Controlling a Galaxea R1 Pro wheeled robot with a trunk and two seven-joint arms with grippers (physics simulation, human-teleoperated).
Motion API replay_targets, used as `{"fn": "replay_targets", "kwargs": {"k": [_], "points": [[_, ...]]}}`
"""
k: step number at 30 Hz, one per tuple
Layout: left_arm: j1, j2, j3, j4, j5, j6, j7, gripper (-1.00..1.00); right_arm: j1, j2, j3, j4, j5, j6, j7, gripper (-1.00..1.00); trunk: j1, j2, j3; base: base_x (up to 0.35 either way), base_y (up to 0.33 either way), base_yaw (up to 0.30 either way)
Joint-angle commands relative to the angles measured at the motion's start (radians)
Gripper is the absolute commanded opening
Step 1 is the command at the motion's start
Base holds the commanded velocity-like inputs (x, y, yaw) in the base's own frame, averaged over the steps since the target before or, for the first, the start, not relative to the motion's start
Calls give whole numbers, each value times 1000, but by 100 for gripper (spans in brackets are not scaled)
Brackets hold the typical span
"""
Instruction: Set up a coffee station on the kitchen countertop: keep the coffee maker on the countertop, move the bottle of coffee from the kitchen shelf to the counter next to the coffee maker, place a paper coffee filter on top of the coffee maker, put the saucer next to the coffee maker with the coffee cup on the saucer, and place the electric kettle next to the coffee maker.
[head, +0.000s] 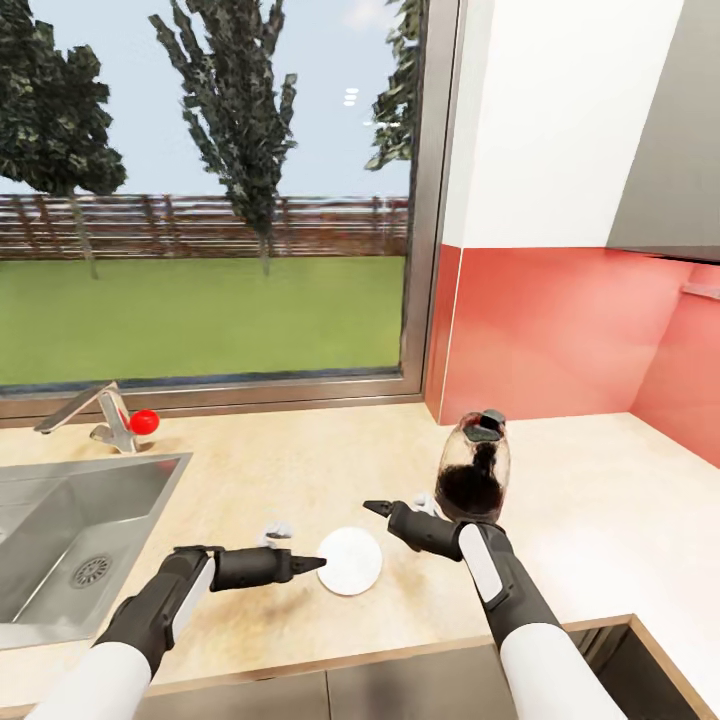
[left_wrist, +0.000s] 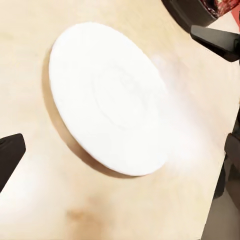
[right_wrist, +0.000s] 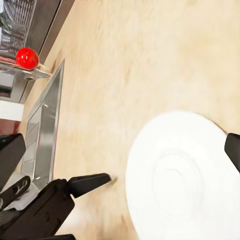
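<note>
Left gripper (head: 312, 564): hovers low over the bench (head: 300, 470), jaws spread wide, tip just beside the saucer's near-left rim.
Saucer (head: 349, 560): lies flat and bare on the wood-grain bench, between the two grippers.
Right gripper (head: 378, 508): points at the saucer's far-right side, jaws parted, gripping nothing.
Electric kettle (head: 474, 468): stands upright on the bench, just behind the right arm.
Sink (head: 60, 545): at far left, a red-knobbed tap (head: 115, 418) behind it.
</note>
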Motion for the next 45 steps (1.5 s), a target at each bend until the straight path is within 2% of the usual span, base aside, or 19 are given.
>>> {"fn": "replay_targets", "kwargs": {"k": [1, 7, 15, 18, 24, 31, 41, 45], "points": [[-1, 0, -4, 1, 10, 8, 4, 100, -1, 2, -5, 1, 2, 7, 4, 100, 1, -2, -2, 153, 0, 0], [-1, -3, -5, 45, 12, 8, 6, 100, -1, 3, -5, 10, 3, 8, 3, 100, 1, -2, -2, 109, 0, 0], [-1, -30, -7, 82, 10, 7, 18, 100, -1, 2, -6, 71, 4, 8, 3, 100, 1, -2, -2, 4, 0, 0], [-1, -33, -6, 99, 12, 6, 44, 100, -1, 2, -7, 97, 4, 9, 4, 100, 1, -2, -2, 0, 0, 0], [-1, -32, -5, 104, 12, 5, 50, 100, -1, 2, -7, 151, 4, 9, 4, 100, 1, -2, -2, 0, 0, 0], [-1, -32, 42, 104, 13, 5, 51, 100, -1, 2, -7, 165, 3, 9, 5, 100, 1, -2, -2, 125, 0, 0], [1, -36, 50, 109, 14, 5, 51, 100, -1, 3, -7, 167, 3, 9, 5, 100, 1, -2, -2, 46, 0, 0], [1, -44, 48, 137, 14, 4, 51, 100, -1, 3, -7, 178, 3, 9, 5, 100, 1, -2, -2, 0, 0, 0]]}}
